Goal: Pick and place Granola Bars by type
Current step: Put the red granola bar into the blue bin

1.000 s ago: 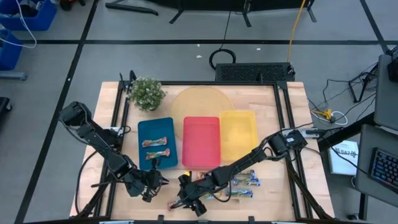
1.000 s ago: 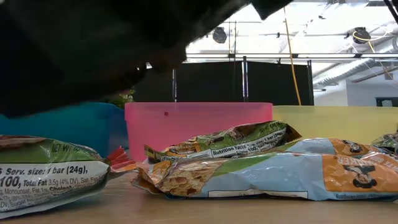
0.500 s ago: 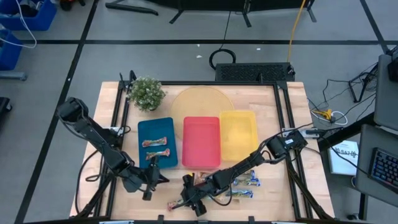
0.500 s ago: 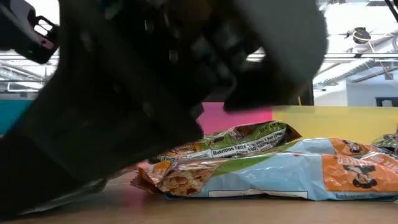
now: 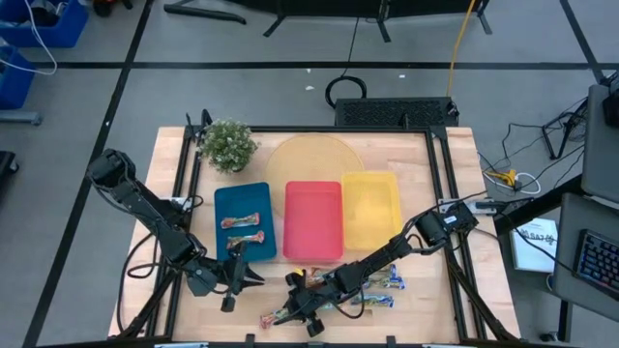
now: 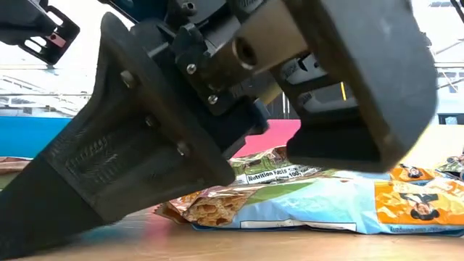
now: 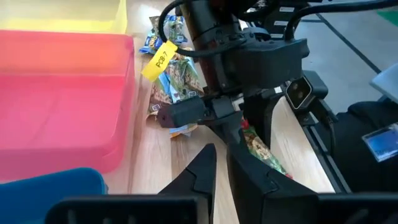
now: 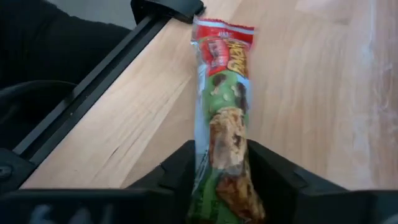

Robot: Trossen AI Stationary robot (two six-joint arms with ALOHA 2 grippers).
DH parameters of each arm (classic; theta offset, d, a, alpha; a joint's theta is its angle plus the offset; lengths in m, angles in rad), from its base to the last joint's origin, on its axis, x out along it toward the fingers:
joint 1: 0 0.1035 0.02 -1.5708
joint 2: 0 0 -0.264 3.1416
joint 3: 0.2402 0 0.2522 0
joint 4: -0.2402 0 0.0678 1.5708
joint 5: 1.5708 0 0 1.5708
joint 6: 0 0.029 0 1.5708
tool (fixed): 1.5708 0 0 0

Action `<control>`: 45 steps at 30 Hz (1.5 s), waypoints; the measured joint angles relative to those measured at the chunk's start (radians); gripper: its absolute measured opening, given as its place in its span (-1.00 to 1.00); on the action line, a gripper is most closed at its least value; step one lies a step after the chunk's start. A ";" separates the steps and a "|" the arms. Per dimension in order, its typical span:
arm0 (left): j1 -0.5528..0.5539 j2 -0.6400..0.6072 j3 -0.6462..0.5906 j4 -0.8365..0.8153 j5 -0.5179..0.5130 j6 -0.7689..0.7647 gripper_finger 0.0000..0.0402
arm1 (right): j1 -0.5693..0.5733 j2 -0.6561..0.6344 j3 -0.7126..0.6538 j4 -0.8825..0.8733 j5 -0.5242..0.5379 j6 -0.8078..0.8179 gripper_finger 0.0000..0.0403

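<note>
A red-green granola bar (image 8: 221, 93) lies on the wooden table near its front edge (image 5: 274, 317). My right gripper (image 8: 224, 180) is low over the table (image 5: 292, 311), shut on that bar. My left gripper (image 5: 247, 280) hovers just left of it, near the blue tray's front corner, with its fingers (image 7: 205, 168) nearly together and nothing between them. The blue tray (image 5: 224, 205) holds two bars (image 5: 242, 221). A heap of blue-white and green bars (image 5: 379, 283) lies in front of the yellow tray (image 5: 370, 208). My right gripper pinches the red-green bar between its two fingers, on its two long sides (image 8: 217, 165) at the end nearest the gripper. The fingers (image 8: 177, 168) come slanting down from the table's right and run along the bar. The bar lies flat on the table, its red end away from the gripper.
The red tray (image 5: 312, 220) stands between the blue and yellow trays. A potted plant (image 5: 229, 143) and a round wooden board (image 5: 309, 155) sit at the back. The table's dark front rail (image 8: 93, 87) runs close beside the bar. Both arms work close together.
My right gripper has sunk toward the table in front of the low camera, where it now hides the bar at the left. My left gripper has risen a little, staying just in front of the blue tray.
</note>
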 joint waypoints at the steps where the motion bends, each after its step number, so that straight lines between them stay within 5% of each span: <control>1: -0.002 0.000 0.000 -0.001 0.001 0.008 -0.80 | 0.000 0.000 0.000 0.003 0.000 -0.011 -0.52; 5: -0.009 0.000 0.000 -0.001 0.000 0.082 -0.85 | -0.001 0.001 -0.001 0.025 0.003 -0.048 -0.71; 13: -0.067 0.000 0.040 0.024 -0.020 0.210 -0.87 | -0.015 -0.083 -0.002 0.014 0.009 -0.080 -0.67; 25: -0.303 0.003 0.073 0.006 -0.046 0.131 -0.87 | -0.086 -0.334 0.000 -0.176 0.185 -0.192 -0.73; 35: -0.358 0.051 0.073 -0.027 -0.136 0.091 -0.87 | -0.339 -0.362 0.000 -0.132 -0.137 -0.156 -0.75; 45: -0.328 0.056 0.073 -0.045 -0.136 0.094 -0.87 | -0.456 -0.220 0.000 0.158 -0.343 -0.116 -0.76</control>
